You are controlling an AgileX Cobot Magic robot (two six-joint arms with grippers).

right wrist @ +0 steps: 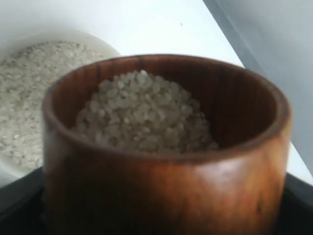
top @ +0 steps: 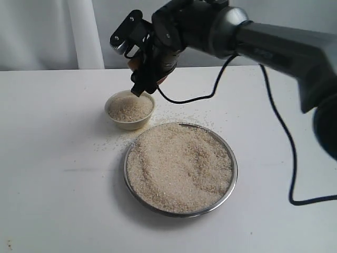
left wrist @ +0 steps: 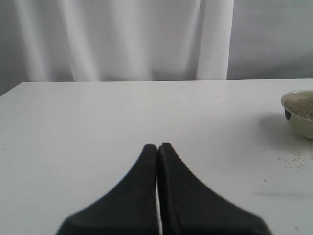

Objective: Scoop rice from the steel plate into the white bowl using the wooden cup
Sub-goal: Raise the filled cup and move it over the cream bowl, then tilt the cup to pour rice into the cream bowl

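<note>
My right gripper (top: 143,66) grips the dark reddish-brown wooden cup (right wrist: 166,186), partly filled with pale rice grains (right wrist: 144,117). I'm holding it over the small cream-white bowl (top: 130,124), ready to tip, I'd say. The wide shiny steel plate (top: 234,174) sits heaped just beside the bowl. The left gripper (left wrist: 157,147) has its fingers pressed together, holding nothing, well apart.

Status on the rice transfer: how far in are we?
Partly done: the white bowl already holds rice near its rim, with stray grains on the table. In hand: the right jaws grip the wooden cup, loaded with rice, above the bowl and not yet poured. Left to do: tip this load in; the steel plate is still heaped. The left jaws are shut, holding nothing.
</note>
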